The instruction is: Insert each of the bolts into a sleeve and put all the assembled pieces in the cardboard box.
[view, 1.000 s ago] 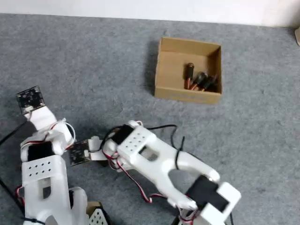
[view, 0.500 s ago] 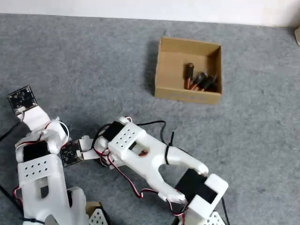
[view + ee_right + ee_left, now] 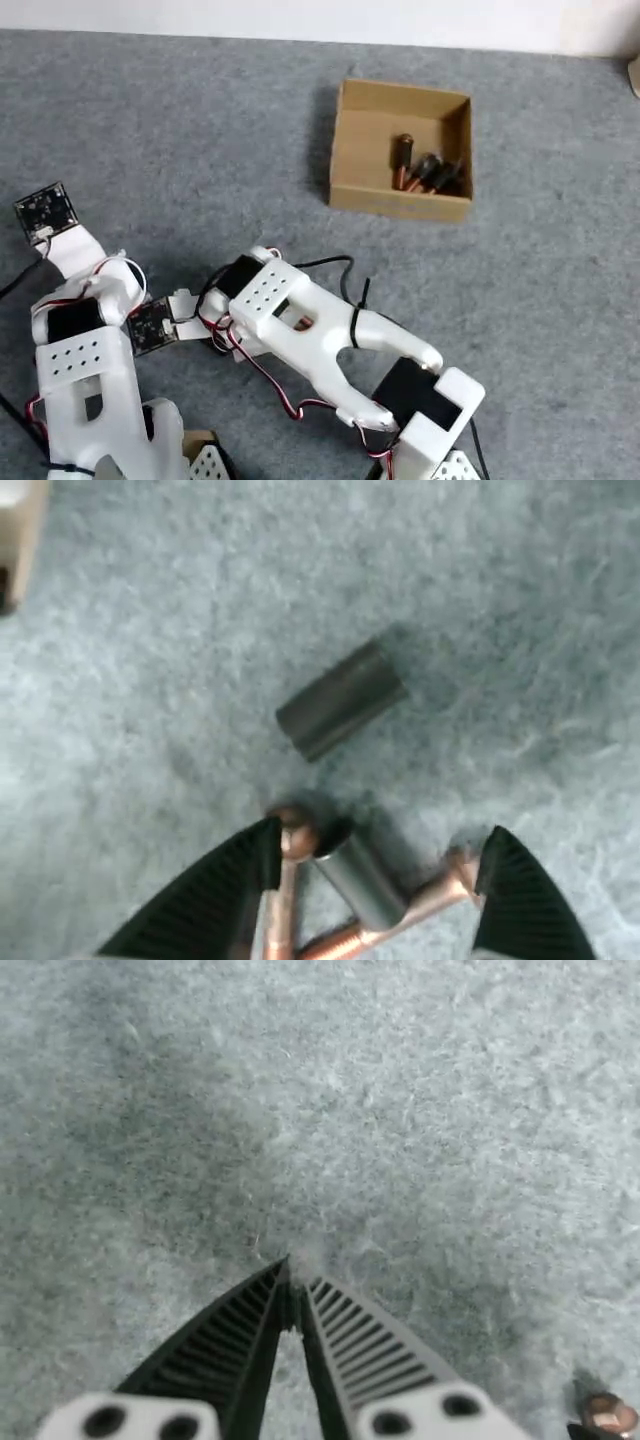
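Observation:
The cardboard box stands at the back of the grey carpet and holds several assembled pieces. My left gripper is shut just above bare carpet, with a copper bolt head off to one side. My right gripper is open and hangs low over a grey sleeve. Two copper bolts lie beside that sleeve. A second dark sleeve lies on the carpet a little beyond the fingertips. In the high view the left arm and right arm sit close together at the front left.
A tan edge shows at a corner of the right wrist view. Red and black cables loop under the right arm. Open carpet lies between the arms and the box.
Both arms have shifted left over the last second. Since half a second ago they have barely moved. The box and its contents are unchanged.

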Robot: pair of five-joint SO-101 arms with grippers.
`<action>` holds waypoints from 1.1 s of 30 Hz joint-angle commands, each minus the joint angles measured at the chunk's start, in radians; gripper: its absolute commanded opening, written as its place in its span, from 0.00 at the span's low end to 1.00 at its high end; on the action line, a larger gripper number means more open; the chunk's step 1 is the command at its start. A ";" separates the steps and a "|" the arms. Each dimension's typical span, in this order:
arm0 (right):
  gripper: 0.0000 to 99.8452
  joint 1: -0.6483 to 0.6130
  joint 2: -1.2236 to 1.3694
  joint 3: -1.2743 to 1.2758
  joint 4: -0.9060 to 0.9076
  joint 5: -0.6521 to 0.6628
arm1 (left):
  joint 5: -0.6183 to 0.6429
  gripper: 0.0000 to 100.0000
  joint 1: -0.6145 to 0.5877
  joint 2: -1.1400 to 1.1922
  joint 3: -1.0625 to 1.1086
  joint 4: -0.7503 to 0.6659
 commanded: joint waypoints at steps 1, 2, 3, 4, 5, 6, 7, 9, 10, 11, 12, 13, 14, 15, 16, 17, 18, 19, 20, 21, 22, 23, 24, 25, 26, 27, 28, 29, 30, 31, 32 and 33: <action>0.30 0.101 0.038 -0.013 0.093 0.000 | 0.002 0.01 -0.038 -0.010 -0.076 0.017; 0.30 0.102 0.041 -0.042 0.108 0.000 | 0.002 0.01 -0.053 -0.010 -0.077 0.017; 0.30 0.102 0.041 -0.067 0.116 -0.002 | 0.002 0.01 -0.068 -0.010 -0.082 0.017; 0.30 0.102 0.041 -0.091 0.119 -0.002 | 0.002 0.01 -0.085 -0.010 -0.093 0.021; 0.30 0.102 0.041 -0.110 0.120 -0.002 | 0.003 0.01 -0.097 -0.010 -0.101 0.023; 0.30 0.105 0.041 -0.122 0.133 -0.002 | 0.003 0.01 -0.102 -0.010 -0.102 0.023; 0.30 0.108 0.041 -0.128 0.142 -0.002 | 0.003 0.01 -0.104 -0.010 -0.102 0.023; 0.30 0.111 0.042 -0.133 0.150 -0.002 | 0.003 0.01 -0.105 -0.010 -0.102 0.023; 0.30 0.114 0.042 -0.133 0.150 -0.002 | 0.003 0.01 -0.108 -0.010 -0.102 0.023; 0.30 0.116 0.045 -0.133 0.150 -0.002 | 0.003 0.01 -0.110 -0.010 -0.102 0.023; 0.30 0.117 0.047 -0.133 0.148 -0.002 | 0.003 0.01 -0.111 -0.010 -0.102 0.021; 0.30 0.119 0.047 -0.133 0.147 -0.002 | 0.003 0.01 -0.117 -0.010 -0.104 0.020; 0.30 0.119 0.047 -0.133 0.147 -0.002 | 0.003 0.01 -0.134 -0.010 -0.105 0.020; 0.30 0.119 0.047 -0.133 0.150 -0.002 | 0.003 0.01 -0.150 -0.010 -0.110 0.021; 0.30 0.119 0.047 -0.133 0.153 -0.002 | 0.003 0.01 -0.159 -0.010 -0.114 0.023; 0.30 0.119 0.047 -0.133 0.153 -0.002 | 0.003 0.01 -0.160 -0.010 -0.114 0.023; 0.30 0.119 0.047 -0.133 0.153 -0.002 | 0.003 0.01 -0.159 -0.010 -0.113 0.023; 0.30 0.116 0.047 -0.133 0.148 -0.002 | 0.003 0.01 -0.157 -0.010 -0.113 0.023; 0.30 0.113 0.048 -0.133 0.143 -0.005 | 0.003 0.01 -0.159 -0.010 -0.113 0.023; 0.30 0.110 0.050 -0.133 0.139 -0.020 | 0.003 0.01 -0.160 -0.010 -0.113 0.023; 0.30 0.107 0.050 -0.131 0.122 -0.038 | 0.003 0.01 -0.160 -0.010 -0.113 0.023; 0.30 0.107 0.050 -0.130 0.105 -0.052 | 0.003 0.01 -0.160 -0.010 -0.113 0.023; 0.30 0.108 0.050 -0.128 0.093 -0.060 | 0.003 0.01 -0.160 -0.010 -0.113 0.023; 0.30 0.110 0.050 -0.128 0.082 -0.061 | 0.003 0.01 -0.160 -0.010 -0.113 0.023; 0.30 0.108 0.050 -0.128 0.076 -0.061 | 0.003 0.01 -0.160 -0.008 -0.113 0.023; 0.30 0.105 0.050 -0.128 0.074 -0.060 | 0.003 0.01 -0.160 -0.008 -0.111 0.023; 0.30 0.104 0.050 -0.128 0.074 -0.060 | 0.003 0.01 -0.162 -0.008 -0.111 0.023; 0.30 0.102 0.050 -0.127 0.074 -0.060 | 0.003 0.01 -0.163 -0.008 -0.107 0.023; 0.30 0.101 0.050 -0.127 0.074 -0.060 | 0.003 0.01 -0.163 -0.008 -0.099 0.018; 0.30 0.099 0.050 -0.124 0.074 -0.060 | 0.003 0.01 -0.163 -0.008 -0.096 0.017; 0.30 0.101 0.050 -0.122 0.074 -0.060 | 0.003 0.01 -0.163 -0.008 -0.096 0.017; 0.30 0.102 0.051 -0.111 0.076 -0.060 | 0.003 0.01 -0.163 -0.008 -0.096 0.017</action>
